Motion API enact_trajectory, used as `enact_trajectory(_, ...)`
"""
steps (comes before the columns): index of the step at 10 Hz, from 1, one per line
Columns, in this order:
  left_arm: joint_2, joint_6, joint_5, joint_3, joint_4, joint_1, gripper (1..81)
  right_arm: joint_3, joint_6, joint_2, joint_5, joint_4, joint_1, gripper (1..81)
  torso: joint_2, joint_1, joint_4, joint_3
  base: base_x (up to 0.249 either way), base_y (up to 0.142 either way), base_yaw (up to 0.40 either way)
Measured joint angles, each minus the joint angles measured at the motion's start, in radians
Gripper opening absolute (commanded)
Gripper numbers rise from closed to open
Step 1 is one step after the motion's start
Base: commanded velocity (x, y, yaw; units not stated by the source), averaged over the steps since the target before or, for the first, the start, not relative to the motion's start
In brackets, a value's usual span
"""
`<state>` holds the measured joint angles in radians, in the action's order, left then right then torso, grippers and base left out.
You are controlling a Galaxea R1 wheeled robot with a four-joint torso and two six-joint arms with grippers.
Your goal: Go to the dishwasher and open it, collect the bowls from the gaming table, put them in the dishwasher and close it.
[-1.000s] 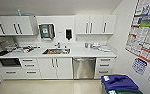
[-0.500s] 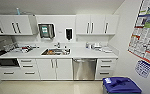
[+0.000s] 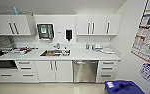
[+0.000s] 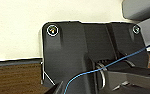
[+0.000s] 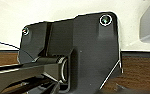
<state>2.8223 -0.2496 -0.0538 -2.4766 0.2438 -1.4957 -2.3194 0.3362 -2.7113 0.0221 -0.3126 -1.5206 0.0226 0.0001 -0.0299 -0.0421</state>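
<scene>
The dishwasher is the stainless-steel front built into the white kitchen counter, right of the sink cupboard, in the head view. Its door is closed, with a bar handle along the top. It stands across a stretch of floor from me. The wrist views show the robot's dark plate against a pale wall and a brown wooden strip.
A sink sits in the white counter, with clutter at the left end and items at the right. White wall cupboards hang above. A blue bin stands at the lower right by a poster-covered wall. Pale floor lies ahead.
The whole head view has shifted slightly and the kitchen looks a little nearer, so the camera has moved forward. Nothing in the scene itself has moved.
</scene>
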Motion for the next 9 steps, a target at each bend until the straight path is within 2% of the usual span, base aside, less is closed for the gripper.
enact_trajectory(8, 0.000, 0.000, 0.000, 0.001, 0.000, 0.003, 81.1, 0.000, 0.000, -0.001, -0.001, 0.000, 0.002, 81.1, 0.000, 0.001, 0.000, 0.000, 0.138, 0.000, 0.000)
enact_trajectory(9, 0.000, 0.000, 0.001, 0.001, 0.000, 0.001, 81.1, 0.000, 0.000, -0.001, 0.000, 0.000, 0.003, 81.1, 0.000, 0.001, 0.000, 0.000, 0.136, 0.061, 0.000)
